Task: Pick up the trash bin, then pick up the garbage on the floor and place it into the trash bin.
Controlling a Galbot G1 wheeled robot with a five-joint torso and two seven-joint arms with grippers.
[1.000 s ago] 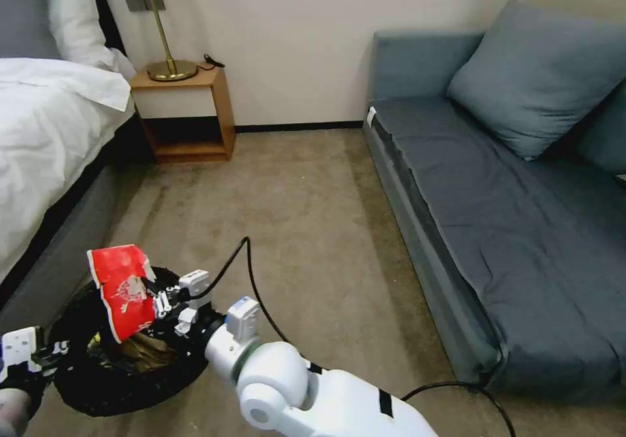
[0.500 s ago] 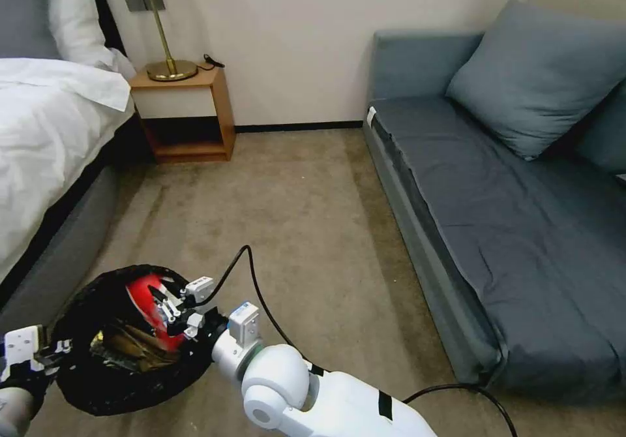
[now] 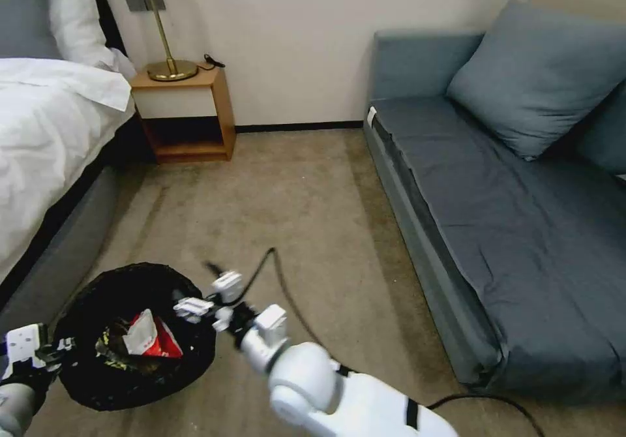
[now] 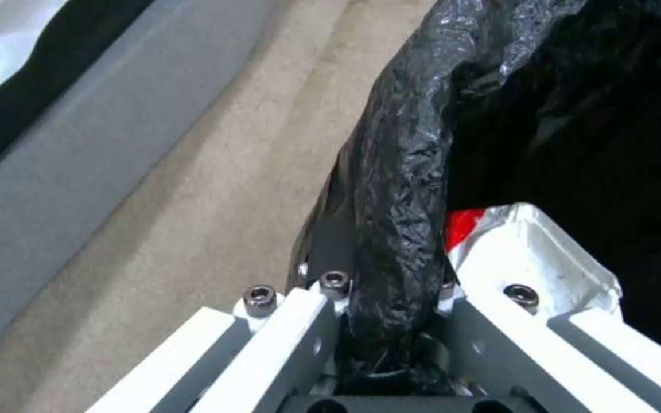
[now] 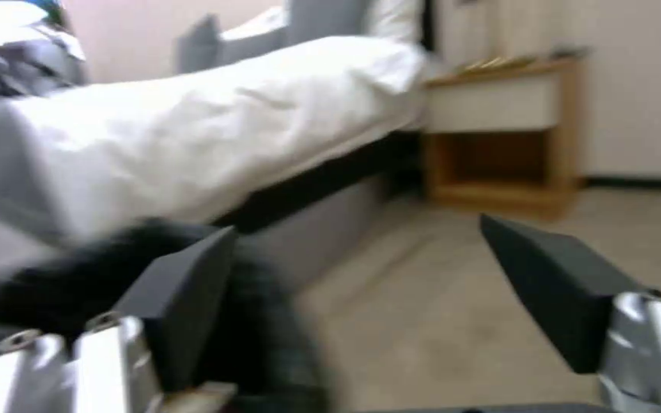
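Several pieces of garbage inside trash bin (image 3: pixel 85 385)

Left gripper (image 3: pixel 55 349) at about 8 o'clock in the head view, low at the frame edge; left wrist view shows its fingers (image 4: pixel 300 321) clamped on a fold of black bag rim. Right arm enters from 6 o'clock, forearm angled up toward 10 o'clock. Right gripper (image 3: pixel 208 297) sits just past the wrist; right wrist view shows its pads (image 5: pixel 185 292) spread wide apart with nothing between them
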